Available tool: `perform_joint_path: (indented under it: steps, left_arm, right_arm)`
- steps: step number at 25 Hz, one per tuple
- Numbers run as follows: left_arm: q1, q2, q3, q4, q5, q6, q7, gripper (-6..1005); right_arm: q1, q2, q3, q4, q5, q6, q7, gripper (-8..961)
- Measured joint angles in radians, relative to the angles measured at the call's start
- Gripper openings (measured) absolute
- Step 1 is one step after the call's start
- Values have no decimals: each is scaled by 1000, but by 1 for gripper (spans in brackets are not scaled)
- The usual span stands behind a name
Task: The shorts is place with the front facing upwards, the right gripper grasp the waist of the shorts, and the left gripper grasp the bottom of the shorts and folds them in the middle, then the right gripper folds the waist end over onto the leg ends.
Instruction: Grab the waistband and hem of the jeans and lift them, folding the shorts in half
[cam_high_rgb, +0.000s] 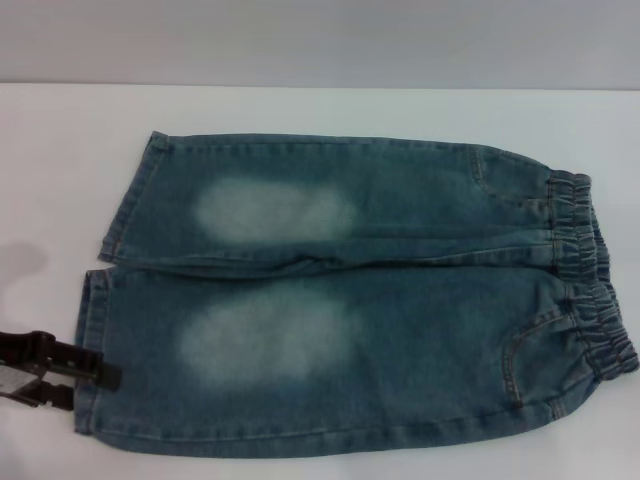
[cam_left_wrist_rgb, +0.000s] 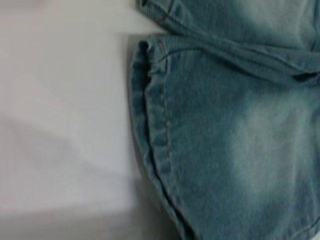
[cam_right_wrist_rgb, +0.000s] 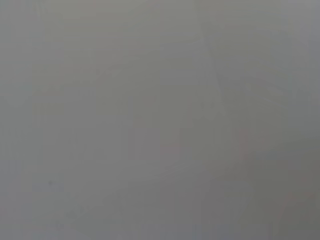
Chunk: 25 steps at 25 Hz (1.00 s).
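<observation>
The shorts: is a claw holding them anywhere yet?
No, not yet. The left gripper is at the hem of the near leg of the shorts, which lie flat. The right gripper is not in view.

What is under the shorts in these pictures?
The shorts lie flat on a white table, which shows all around them. The surface directly beneath them is covered. The left gripper overlaps the nearer leg hem.

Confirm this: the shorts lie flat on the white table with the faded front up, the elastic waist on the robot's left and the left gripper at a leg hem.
One thing is wrong: the head view shows the elastic waist of the shorts on the robot's right, not its left. The rest holds: they lie flat, faded front up, on the white table, and the left gripper is at the near leg hem.
</observation>
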Motion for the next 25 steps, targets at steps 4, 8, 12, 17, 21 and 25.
perform_joint_path:
  steps: [4,8,12,17,21,25]
  left_arm:
    - [3,-4,0,0,1,6,2,844]
    - [8,-10,0,-1,1,9,4,844]
    - [11,-13,0,-1,1,17,5,844]
    - [13,-14,0,-1,1,44,12,844]
    - [13,-14,0,-1,1,54,15,844]
    - [13,-14,-5,-1,2,54,26,844]
  right_arm:
    - [0,0,0,0,0,-1,0,610]
    - [1,0,0,0,0,-2,1,610]
    - [2,0,0,0,0,-3,1,610]
    - [2,0,0,0,0,-3,1,610]
    - [3,1,0,0,0,-3,2,609]
    - [3,2,0,0,0,-3,2,609]
